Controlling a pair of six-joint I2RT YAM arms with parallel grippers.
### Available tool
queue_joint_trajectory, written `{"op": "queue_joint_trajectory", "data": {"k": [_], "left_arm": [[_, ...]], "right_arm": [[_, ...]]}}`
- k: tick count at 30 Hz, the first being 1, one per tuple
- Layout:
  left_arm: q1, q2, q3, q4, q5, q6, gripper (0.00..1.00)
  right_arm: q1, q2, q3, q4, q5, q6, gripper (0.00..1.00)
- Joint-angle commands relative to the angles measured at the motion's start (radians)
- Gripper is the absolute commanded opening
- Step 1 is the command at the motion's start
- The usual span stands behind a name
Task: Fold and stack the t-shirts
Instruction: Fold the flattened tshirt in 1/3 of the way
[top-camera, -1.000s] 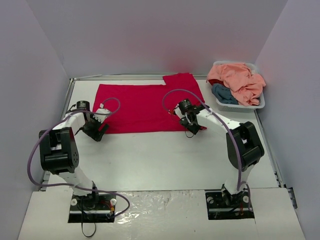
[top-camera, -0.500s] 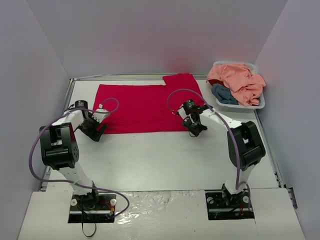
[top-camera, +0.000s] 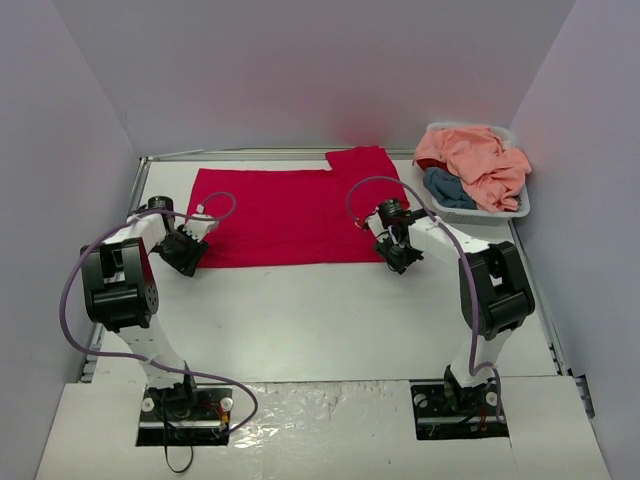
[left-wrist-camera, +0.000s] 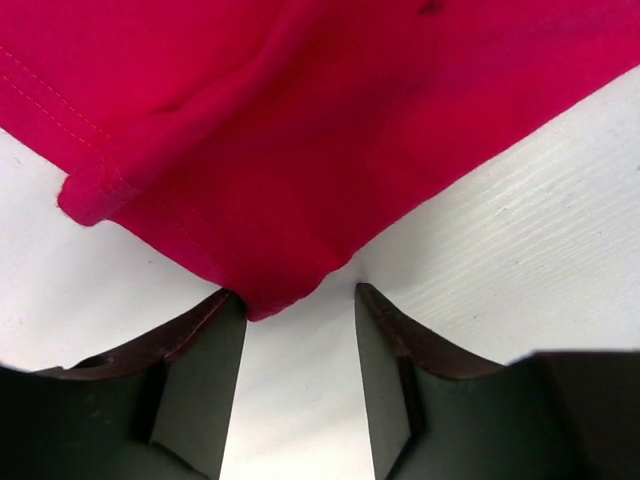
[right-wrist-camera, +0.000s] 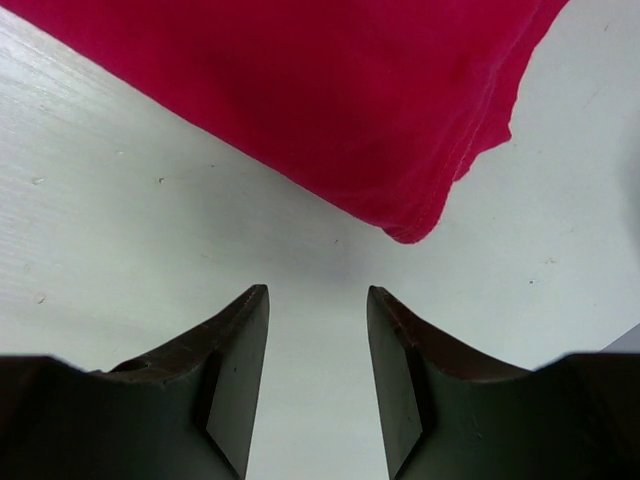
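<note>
A crimson-red t-shirt (top-camera: 290, 215) lies flat across the back of the table, one sleeve folded up at its right end. My left gripper (top-camera: 188, 257) sits at its near left corner. In the left wrist view the jaws (left-wrist-camera: 298, 295) stand open, and the tip of the red cloth (left-wrist-camera: 330, 150) reaches just between the fingertips, touching the left one. My right gripper (top-camera: 401, 258) is at the near right corner, open (right-wrist-camera: 317, 291). That corner of the red shirt (right-wrist-camera: 300, 90) lies a little ahead and to the right, apart from the fingers.
A white basket (top-camera: 520, 207) stands at the back right, holding a peach-pink shirt (top-camera: 480, 160) and a teal-blue one (top-camera: 445, 188). Grey walls close in the table on three sides.
The left gripper has slid slightly left to the shirt's corner and its jaws have narrowed. The right gripper has moved right along the near hem to the right corner.
</note>
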Motion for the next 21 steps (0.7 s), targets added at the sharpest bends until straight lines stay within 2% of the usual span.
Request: {"op": "queue_joint_trajectory", "data": {"k": [1,2,5,12,13,17,21], "left_arm": [[0.01,0.013,0.036,-0.048,0.016,0.028,0.44],[0.008,0.02,0.04,-0.054,0.011,0.03,0.38],[0.013,0.023,0.043,-0.054,0.01,0.031,0.34],[0.014,0.034,0.05,-0.069,0.016,0.037,0.16],[0.014,0.037,0.053,-0.071,0.016,0.037,0.16],[0.014,0.04,0.055,-0.075,0.017,0.039,0.03],[0.014,0.034,0.05,-0.074,0.019,0.037,0.03]], "right_arm": [[-0.021,-0.057,-0.012,-0.023,-0.026,0.014,0.4],[-0.024,-0.059,-0.014,-0.023,-0.032,0.014,0.4],[-0.036,-0.062,-0.021,-0.02,-0.042,0.016,0.4],[-0.059,-0.073,-0.034,-0.023,-0.069,0.014,0.38],[-0.065,-0.074,-0.032,-0.023,-0.076,0.014,0.38],[-0.078,-0.084,-0.029,-0.023,-0.111,0.013,0.42],[-0.081,-0.062,-0.011,-0.022,-0.112,0.016,0.43]]}}
